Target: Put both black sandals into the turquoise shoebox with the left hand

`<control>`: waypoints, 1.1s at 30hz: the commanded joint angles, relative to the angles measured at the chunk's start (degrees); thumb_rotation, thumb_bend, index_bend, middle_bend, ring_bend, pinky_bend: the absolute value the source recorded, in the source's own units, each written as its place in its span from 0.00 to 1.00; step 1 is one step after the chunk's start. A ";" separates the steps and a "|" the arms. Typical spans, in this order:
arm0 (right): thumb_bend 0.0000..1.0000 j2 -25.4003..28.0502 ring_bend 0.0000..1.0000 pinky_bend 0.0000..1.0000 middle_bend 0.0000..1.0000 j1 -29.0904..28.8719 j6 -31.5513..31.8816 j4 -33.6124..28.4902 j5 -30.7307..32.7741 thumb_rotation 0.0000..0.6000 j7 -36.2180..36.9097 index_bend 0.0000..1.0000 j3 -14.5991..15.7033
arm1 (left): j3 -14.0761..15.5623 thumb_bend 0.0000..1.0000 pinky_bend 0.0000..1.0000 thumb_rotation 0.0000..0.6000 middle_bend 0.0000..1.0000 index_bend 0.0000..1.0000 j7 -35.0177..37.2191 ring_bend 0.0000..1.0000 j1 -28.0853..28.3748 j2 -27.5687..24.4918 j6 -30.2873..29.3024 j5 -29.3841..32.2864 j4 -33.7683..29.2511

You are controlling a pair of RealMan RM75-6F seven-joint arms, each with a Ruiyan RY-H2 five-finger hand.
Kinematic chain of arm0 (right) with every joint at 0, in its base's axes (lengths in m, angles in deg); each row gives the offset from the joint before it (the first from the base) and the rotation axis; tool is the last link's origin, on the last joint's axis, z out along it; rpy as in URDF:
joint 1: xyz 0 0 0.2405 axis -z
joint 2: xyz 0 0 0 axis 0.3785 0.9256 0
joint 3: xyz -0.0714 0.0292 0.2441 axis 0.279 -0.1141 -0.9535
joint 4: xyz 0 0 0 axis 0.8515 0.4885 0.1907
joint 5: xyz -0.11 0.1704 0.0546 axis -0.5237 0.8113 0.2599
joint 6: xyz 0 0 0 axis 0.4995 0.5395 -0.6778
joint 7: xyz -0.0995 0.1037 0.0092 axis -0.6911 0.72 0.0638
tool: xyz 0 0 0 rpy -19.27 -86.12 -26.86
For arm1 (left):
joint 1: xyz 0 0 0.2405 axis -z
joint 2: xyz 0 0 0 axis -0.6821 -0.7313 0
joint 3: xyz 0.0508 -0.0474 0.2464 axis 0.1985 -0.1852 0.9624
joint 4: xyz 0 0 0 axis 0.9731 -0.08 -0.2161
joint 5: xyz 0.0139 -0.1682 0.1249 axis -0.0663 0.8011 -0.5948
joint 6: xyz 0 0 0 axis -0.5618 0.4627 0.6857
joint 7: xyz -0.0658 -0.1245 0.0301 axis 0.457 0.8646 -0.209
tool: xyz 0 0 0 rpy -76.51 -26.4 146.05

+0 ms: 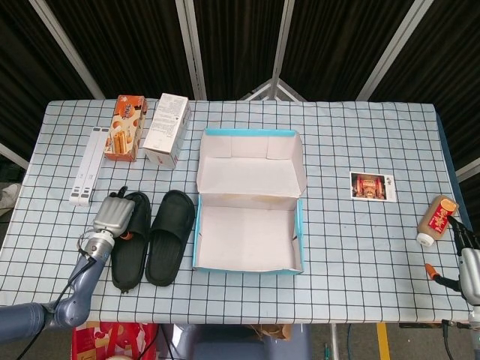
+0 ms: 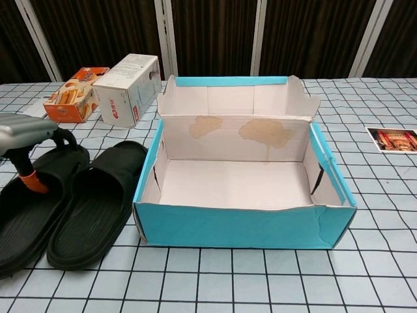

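Two black sandals lie side by side left of the turquoise shoebox (image 1: 250,267) (image 2: 241,225), which stands open and empty. The outer sandal (image 1: 129,255) (image 2: 29,215) has my left hand (image 1: 112,217) (image 2: 26,134) over its strap. The fingers curl over the strap's top and the orange-tipped thumb reaches down to the footbed; the sandal still lies flat on the cloth. The inner sandal (image 1: 169,236) (image 2: 98,202) lies untouched against the box's left wall. My right hand (image 1: 466,262) hovers at the table's far right edge, fingers apart, holding nothing.
An orange snack box (image 1: 124,137) (image 2: 75,103) and a white carton (image 1: 166,129) (image 2: 127,88) stand behind the sandals. A white strip (image 1: 86,165) lies at the left edge. A photo card (image 1: 373,186) (image 2: 391,139) and a small bottle (image 1: 436,220) lie to the right.
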 commanded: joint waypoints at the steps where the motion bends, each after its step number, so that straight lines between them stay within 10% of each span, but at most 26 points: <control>1: 0.23 0.04 0.19 0.23 0.17 -0.01 -0.02 -0.06 -0.09 1.00 0.00 0.05 0.05 | 0.01 0.29 0.21 1.00 0.35 0.31 -0.69 0.08 0.16 0.30 -0.49 -0.04 -0.02; 19: 0.23 0.36 0.20 0.23 0.17 0.08 0.15 -0.21 -1.13 1.00 1.44 0.05 0.37 | -0.18 0.45 0.21 1.00 0.47 0.47 -1.54 0.13 -2.63 -3.73 -7.94 -4.37 -5.49; 26: 0.23 0.35 0.20 0.23 0.17 -0.02 -0.21 -0.18 -0.97 1.00 1.53 0.05 0.43 | -0.43 0.45 0.18 1.00 0.44 0.46 -8.41 0.13 -3.92 -16.69 -16.96 -9.21 -23.03; 33: 0.23 0.57 0.20 0.23 0.17 0.03 -0.08 -0.42 -1.26 1.00 2.38 0.05 0.44 | -3.78 0.45 0.17 1.00 0.44 0.48 -30.49 0.13 2.13 -27.13 -23.82 -19.15 -37.75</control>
